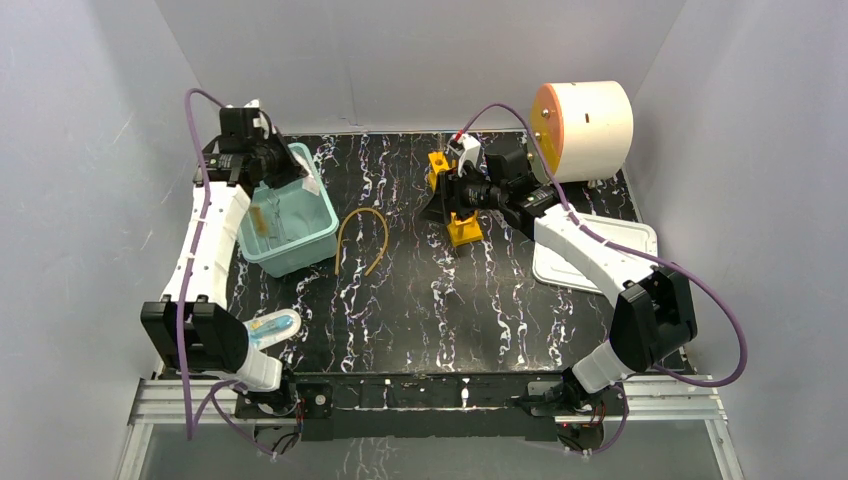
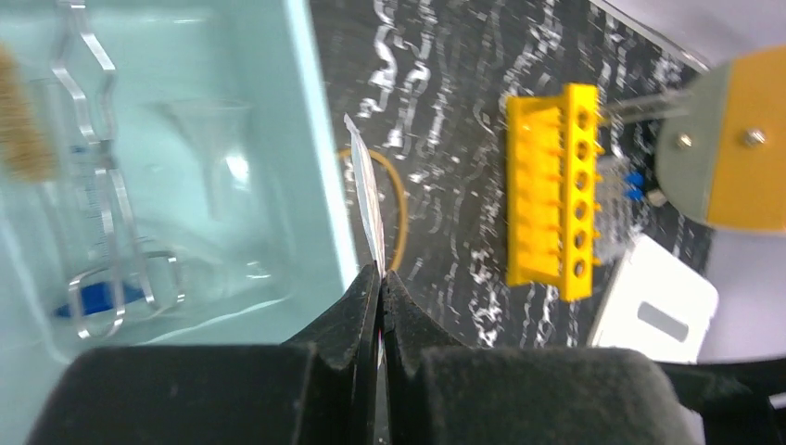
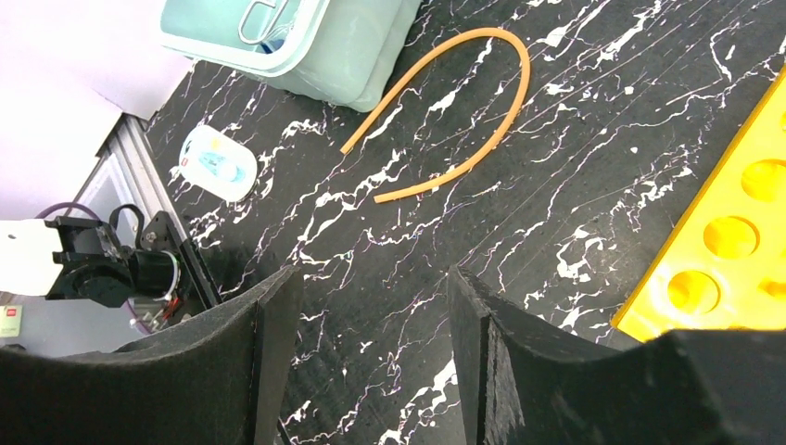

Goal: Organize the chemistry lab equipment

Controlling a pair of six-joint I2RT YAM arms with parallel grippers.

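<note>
Your left gripper (image 2: pixel 381 278) is pinching a thin white packet (image 2: pixel 366 199) right by the teal bin's (image 2: pixel 315 139) wall. Your right gripper (image 3: pixel 371 283) is hanging partly open, the yellow rack (image 3: pixel 732 232) just beside it and the amber tube (image 3: pixel 463 102) farther off.

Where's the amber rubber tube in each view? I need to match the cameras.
Top external: amber rubber tube centre-left, right of the teal bin.
Left wrist: tube at centre, just right of the bin's wall.
Right wrist: tube at top centre, right of the bin.
Shared landmark: the teal bin.
</note>
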